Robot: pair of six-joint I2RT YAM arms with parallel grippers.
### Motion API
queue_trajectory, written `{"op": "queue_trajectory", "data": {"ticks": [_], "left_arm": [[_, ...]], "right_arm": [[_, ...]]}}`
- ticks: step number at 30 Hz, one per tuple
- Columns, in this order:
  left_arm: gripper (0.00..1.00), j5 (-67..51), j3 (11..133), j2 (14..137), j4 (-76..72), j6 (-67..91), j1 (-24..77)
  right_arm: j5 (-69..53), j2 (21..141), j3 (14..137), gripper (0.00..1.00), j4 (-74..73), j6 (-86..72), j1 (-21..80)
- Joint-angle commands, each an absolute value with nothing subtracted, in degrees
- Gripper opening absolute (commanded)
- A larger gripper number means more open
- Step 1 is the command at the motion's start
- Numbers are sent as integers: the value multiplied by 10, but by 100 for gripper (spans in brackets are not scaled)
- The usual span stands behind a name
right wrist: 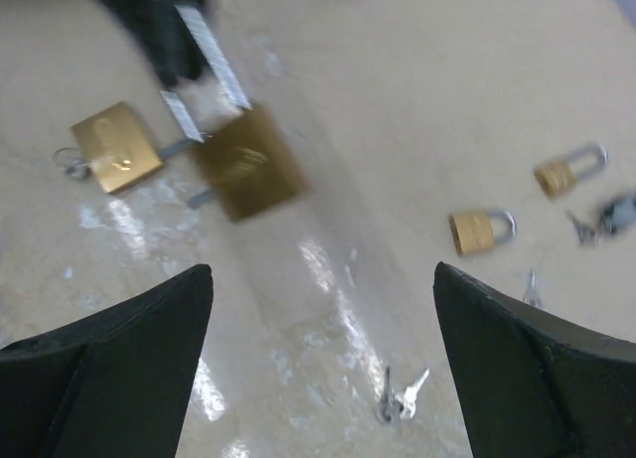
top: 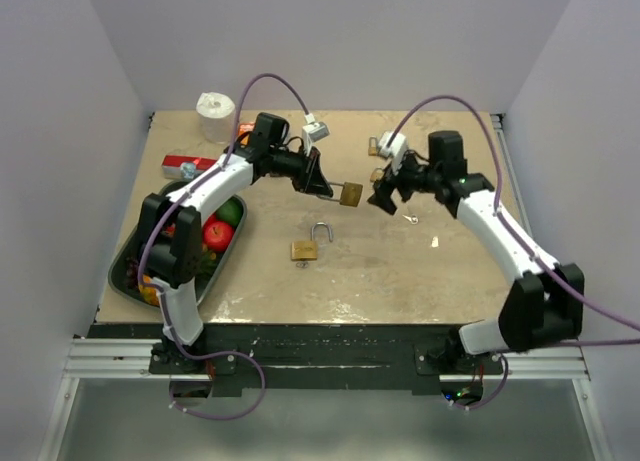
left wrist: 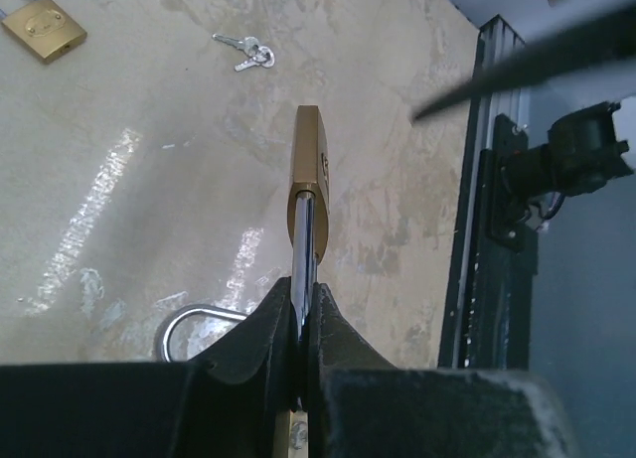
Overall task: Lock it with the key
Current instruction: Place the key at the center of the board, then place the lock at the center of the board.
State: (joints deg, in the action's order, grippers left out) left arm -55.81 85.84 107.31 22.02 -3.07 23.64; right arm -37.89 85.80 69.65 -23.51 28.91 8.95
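Observation:
My left gripper [top: 325, 185] [left wrist: 303, 297] is shut on the steel shackle of a brass padlock [top: 351, 194] [left wrist: 308, 165] [right wrist: 248, 162], holding it above the table with the body pointing away from the fingers. Facing it, just to the right of that padlock, my right gripper [top: 384, 200] [right wrist: 323, 299] stands wide open with nothing between its fingers. A pair of keys on a ring [top: 410, 219] [left wrist: 248, 52] [right wrist: 401, 396] lies flat on the table below the right gripper.
A second padlock [top: 304, 249] [right wrist: 115, 146] with a raised shackle lies mid-table. More small padlocks [right wrist: 482, 229] [right wrist: 567, 170] [left wrist: 41, 27] lie further back. A tray [top: 222, 261] of fruit, a red box [top: 189, 165] and a paper roll [top: 215, 115] stand at the left.

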Motion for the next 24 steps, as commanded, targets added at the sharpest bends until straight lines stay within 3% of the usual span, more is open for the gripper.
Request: {"op": "queue_trajectory", "data": {"ticks": [1, 7, 24], "left_arm": [[0, -628, 916, 1092, 221, 101, 241], [0, -611, 929, 1093, 254, 82, 256], [0, -603, 922, 1078, 284, 52, 268]], "right_arm": [[-298, 761, 612, 96, -114, 412, 187], [-252, 744, 557, 97, -40, 468, 242], [-241, 799, 545, 95, -54, 562, 294]]}}
